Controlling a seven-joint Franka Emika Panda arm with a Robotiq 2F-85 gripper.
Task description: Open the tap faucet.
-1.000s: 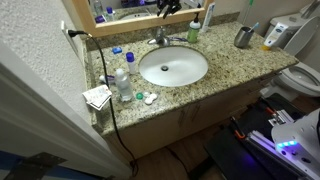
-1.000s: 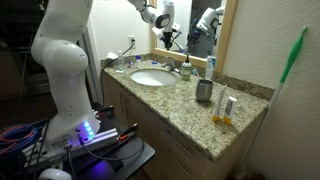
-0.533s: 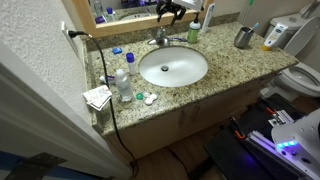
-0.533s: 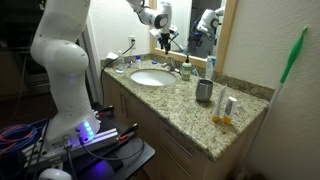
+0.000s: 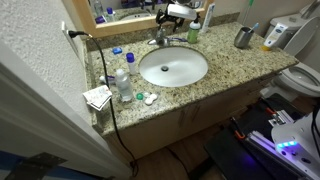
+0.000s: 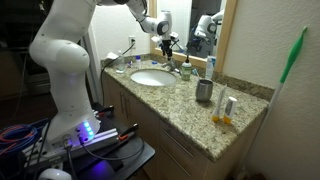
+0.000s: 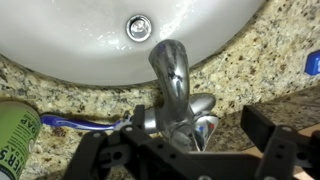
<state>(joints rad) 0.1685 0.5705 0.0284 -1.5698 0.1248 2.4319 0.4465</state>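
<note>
Small shiny chrome tap faucet (image 7: 170, 72) fixed at back edge of speckled granite counter (image 5: 222, 72), behind white oval basin (image 5: 150, 70). Rigid, slick metal; probably take a low side handle. Black hand (image 7: 185, 150) hovers above, fingers apart.

The tool (image 5: 167, 22) has come down over the last second. In an exterior view it was up at the mirror frame by the top edge, and it is now lower, its fingertips close above the tap faucet (image 5: 160, 39) behind the basin. In an exterior view the tool (image 6: 166, 42) has likewise dropped against the mirror toward the table, step by step across the three moments. More of the white arm (image 6: 120, 8) now slants down into the picture behind it.
</note>
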